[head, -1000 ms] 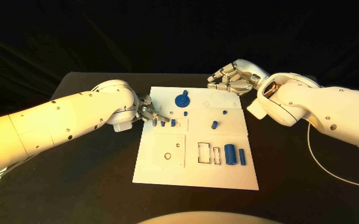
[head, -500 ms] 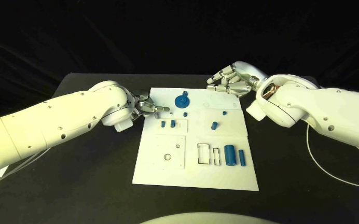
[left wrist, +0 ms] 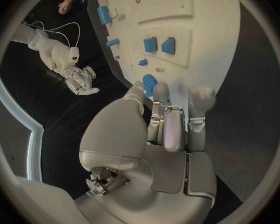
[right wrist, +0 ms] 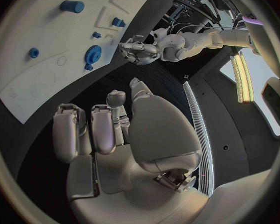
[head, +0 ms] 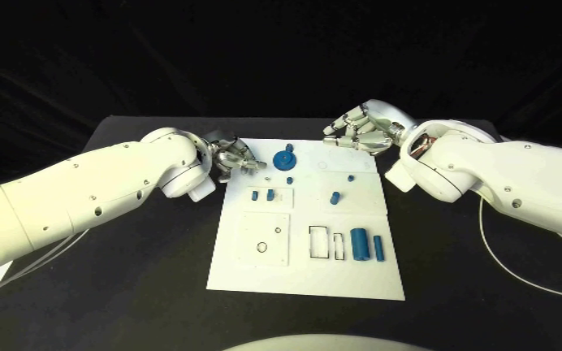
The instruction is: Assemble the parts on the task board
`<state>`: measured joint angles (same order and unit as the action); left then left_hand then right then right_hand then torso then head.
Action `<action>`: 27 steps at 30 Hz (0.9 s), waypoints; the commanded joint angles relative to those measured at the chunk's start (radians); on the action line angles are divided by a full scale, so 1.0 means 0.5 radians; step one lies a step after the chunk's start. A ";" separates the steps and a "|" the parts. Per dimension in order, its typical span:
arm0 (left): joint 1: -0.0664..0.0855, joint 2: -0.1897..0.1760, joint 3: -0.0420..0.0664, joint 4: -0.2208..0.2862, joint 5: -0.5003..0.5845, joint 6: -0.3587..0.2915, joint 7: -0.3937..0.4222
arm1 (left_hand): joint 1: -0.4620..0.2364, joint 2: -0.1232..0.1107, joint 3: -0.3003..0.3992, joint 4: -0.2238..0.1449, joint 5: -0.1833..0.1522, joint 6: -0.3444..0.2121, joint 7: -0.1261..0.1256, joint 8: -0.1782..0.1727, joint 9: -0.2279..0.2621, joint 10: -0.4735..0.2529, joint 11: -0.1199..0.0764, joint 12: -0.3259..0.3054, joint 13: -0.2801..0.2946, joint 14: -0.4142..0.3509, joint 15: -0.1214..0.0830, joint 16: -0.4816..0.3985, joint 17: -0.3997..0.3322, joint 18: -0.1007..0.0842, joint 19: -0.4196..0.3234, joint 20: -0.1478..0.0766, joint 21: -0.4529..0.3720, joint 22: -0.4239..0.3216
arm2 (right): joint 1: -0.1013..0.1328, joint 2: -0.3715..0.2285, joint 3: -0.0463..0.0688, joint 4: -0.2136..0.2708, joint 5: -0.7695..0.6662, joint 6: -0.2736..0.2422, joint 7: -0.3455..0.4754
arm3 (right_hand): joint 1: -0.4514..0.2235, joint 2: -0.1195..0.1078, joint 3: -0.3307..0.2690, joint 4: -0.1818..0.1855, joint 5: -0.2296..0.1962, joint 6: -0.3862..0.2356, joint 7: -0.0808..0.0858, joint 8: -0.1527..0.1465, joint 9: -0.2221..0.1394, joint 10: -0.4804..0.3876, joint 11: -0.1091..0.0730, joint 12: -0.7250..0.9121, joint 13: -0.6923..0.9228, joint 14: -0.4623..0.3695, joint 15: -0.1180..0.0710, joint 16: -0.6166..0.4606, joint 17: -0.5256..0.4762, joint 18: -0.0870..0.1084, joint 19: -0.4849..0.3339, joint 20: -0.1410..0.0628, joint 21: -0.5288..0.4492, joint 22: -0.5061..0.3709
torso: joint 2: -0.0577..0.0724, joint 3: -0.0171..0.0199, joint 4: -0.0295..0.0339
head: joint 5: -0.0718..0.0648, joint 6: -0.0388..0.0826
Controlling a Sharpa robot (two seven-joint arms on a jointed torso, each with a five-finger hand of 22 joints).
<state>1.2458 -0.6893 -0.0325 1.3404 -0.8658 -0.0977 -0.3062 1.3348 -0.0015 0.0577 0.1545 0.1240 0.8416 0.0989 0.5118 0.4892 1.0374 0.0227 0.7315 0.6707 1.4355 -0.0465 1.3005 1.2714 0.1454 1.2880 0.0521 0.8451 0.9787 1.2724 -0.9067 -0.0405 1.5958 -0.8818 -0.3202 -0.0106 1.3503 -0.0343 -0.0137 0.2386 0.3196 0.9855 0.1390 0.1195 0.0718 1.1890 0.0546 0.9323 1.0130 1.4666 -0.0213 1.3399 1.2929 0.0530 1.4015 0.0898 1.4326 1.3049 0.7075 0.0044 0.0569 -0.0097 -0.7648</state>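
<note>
On the white rectangular task board, two blue cylinders lay at about four o'clock and a round blue toothed gear near twelve. The left hand hovered at the board's ten-o'clock edge just beside the gear, fingers loosely curled, holding nothing — the right hand waited clenched and empty at one o'clock. To seat the gear well, I judged the left hand needed to come in level and pinch its rim squarely — not its raised hub.

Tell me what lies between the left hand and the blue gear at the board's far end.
In the head view, a bare strip of the white task board separates the silver left hand from the blue toothed gear; no part lies there.
</note>
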 commanded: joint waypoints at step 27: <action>-0.109 0.291 -0.038 -0.043 -1.061 -0.143 0.263 | 0.235 -0.296 0.377 -0.157 -0.026 0.284 0.073 -0.713 -0.612 -0.068 0.126 -0.928 -1.021 0.047 0.088 -0.427 -0.430 -0.022 0.195 0.090 0.003 0.023 | -0.002 0.011 0.000 0.016 -0.006 0.018 0.014 | 0.025 0.034 -0.011 -0.005 0.019 0.008 0.003 0.010 -0.001 -0.021 0.000 -0.023 -0.016 0.087 0.003 -0.009 -0.002 0.023 -0.020 0.001 -0.013 -0.006 | 0.003 -0.0022 -0.001 | -0.013 -0.001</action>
<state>1.1914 -0.5490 -0.0517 1.3189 -1.3429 -0.2187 -0.1111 1.4602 -0.1527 0.2421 0.0729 0.1142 0.9777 0.1357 0.1614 0.1859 0.9976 0.0872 0.2727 0.1633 1.4526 -0.0024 1.0652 1.0386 0.1477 1.3749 0.0983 0.8222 0.9701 1.2722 -0.9025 -0.0405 1.6016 -0.8814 -0.3206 -0.0094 1.3609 -0.0238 -0.0163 0.2359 0.3236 0.9855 0.1390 0.1195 0.0718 1.1820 0.0548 0.9242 1.0057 1.4666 -0.0213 1.3400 1.2921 0.0530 1.3981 0.0934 1.4292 1.3026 0.7089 0.0034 0.0571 -0.0159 -0.7644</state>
